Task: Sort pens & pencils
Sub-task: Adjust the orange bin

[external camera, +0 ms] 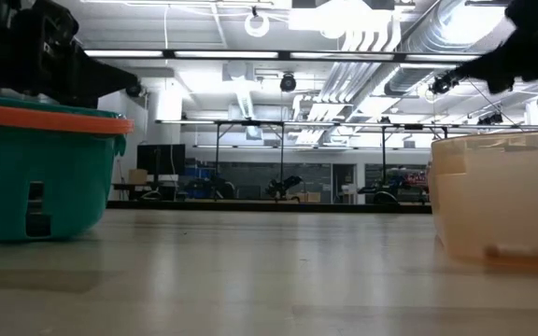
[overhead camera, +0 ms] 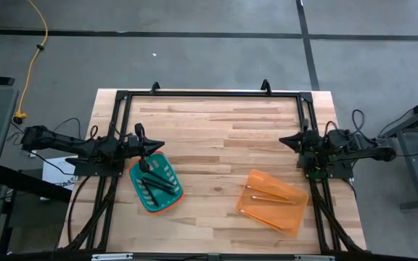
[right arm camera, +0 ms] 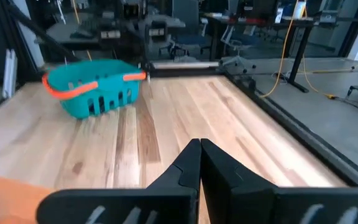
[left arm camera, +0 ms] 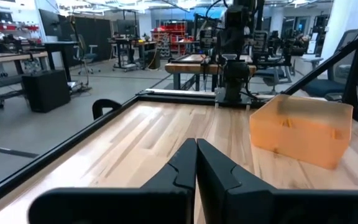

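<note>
Dark pens [overhead camera: 153, 183] lie inside the teal basket [overhead camera: 155, 185] at the table's near left. Orange-tan pencils [overhead camera: 268, 198] lie inside the clear orange bin [overhead camera: 273, 200] at the near right. My left gripper [overhead camera: 161, 145] is shut with nothing in it, pointing level toward the table's middle, just beyond the basket's far rim. At the table's right side my right gripper [overhead camera: 282, 141] is shut, holding nothing, and points level toward the left. In the wrist views both pairs of fingers [left arm camera: 196, 155] [right arm camera: 200, 155] are closed together over bare wood.
A black metal frame [overhead camera: 209, 93] runs along the table's far edge and down both sides. Bare wood [overhead camera: 216, 138] lies between the two grippers. A yellow cable [overhead camera: 33, 58] lies on the floor beyond the table's left.
</note>
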`<state>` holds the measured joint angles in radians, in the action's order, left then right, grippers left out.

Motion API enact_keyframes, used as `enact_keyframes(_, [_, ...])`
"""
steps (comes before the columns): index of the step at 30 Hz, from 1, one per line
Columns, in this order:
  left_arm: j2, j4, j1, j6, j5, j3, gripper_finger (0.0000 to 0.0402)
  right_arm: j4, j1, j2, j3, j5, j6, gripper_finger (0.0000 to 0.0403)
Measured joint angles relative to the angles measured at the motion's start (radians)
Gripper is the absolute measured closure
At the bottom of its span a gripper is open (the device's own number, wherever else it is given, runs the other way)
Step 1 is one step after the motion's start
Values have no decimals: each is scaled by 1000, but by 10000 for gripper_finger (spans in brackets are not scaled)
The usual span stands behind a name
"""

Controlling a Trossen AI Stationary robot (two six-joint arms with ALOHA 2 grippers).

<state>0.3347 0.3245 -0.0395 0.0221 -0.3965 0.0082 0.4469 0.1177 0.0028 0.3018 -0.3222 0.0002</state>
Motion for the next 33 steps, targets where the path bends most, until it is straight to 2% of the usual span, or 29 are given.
enact_keyframes(7, [1,-14,0,0,-16,0,399,-67,0,5,-184,6,-1,403])
enact_keyframes(12, [3,-21,0,-2,-18,1,400,-72,0,35,-153,26,0,403])
enact_keyframes(18, [6,-108,0,-9,-17,2,398,-62,0,36,-153,26,0,403])
enact_keyframes(26, [6,-234,0,-125,-16,2,396,-62,0,36,-153,26,0,403])
enact_keyframes(33, [6,-253,0,-134,-16,2,396,-63,0,36,-153,26,0,403])
